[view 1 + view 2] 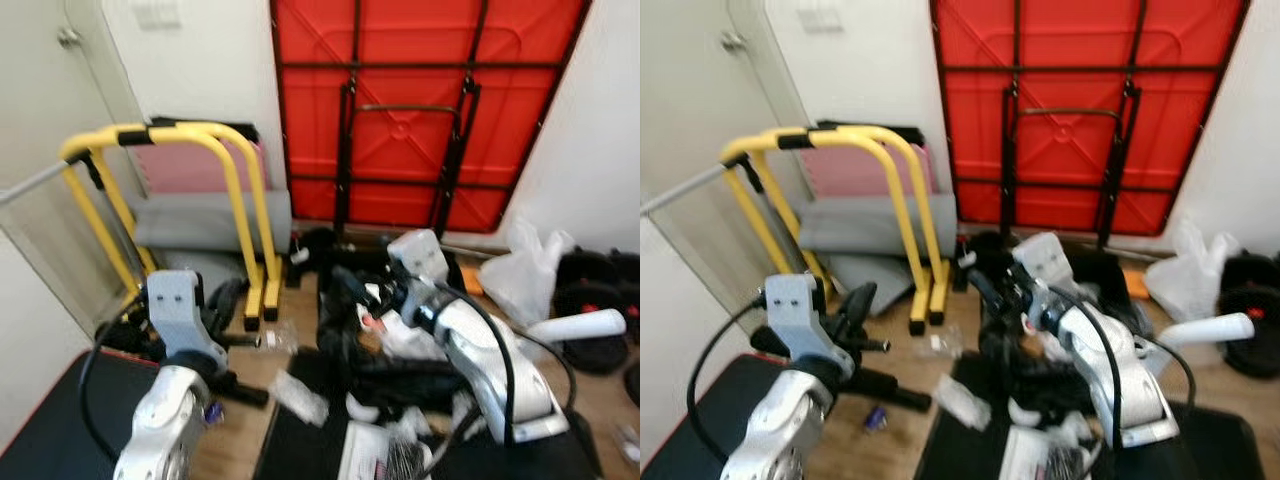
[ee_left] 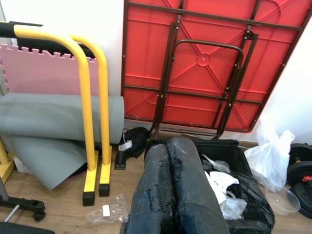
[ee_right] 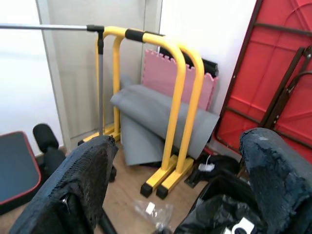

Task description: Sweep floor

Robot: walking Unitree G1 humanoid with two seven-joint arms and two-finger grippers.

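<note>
No broom can be made out. Wooden floor (image 1: 300, 305) carries litter: a clear plastic wrapper (image 2: 109, 212) near the yellow bars and another crumpled wrapper (image 1: 299, 397) closer to me. My left gripper (image 1: 226, 300) is held low on the left, fingers (image 2: 161, 195) pressed together and shut on nothing. My right gripper (image 1: 345, 290) reaches forward over a black open bag (image 2: 239, 195). In the right wrist view its two fingers (image 3: 80, 187) stand wide apart, open and empty.
Yellow dip bars (image 1: 240, 200), a grey rolled mat (image 1: 205, 220) and a pink foam mat (image 2: 44, 73) stand at the left wall. A red folded table (image 1: 420, 110) leans behind. White plastic bag (image 1: 525, 270) and black weights (image 1: 590, 290) lie on the right. A black bench pad (image 1: 45, 420) sits near left.
</note>
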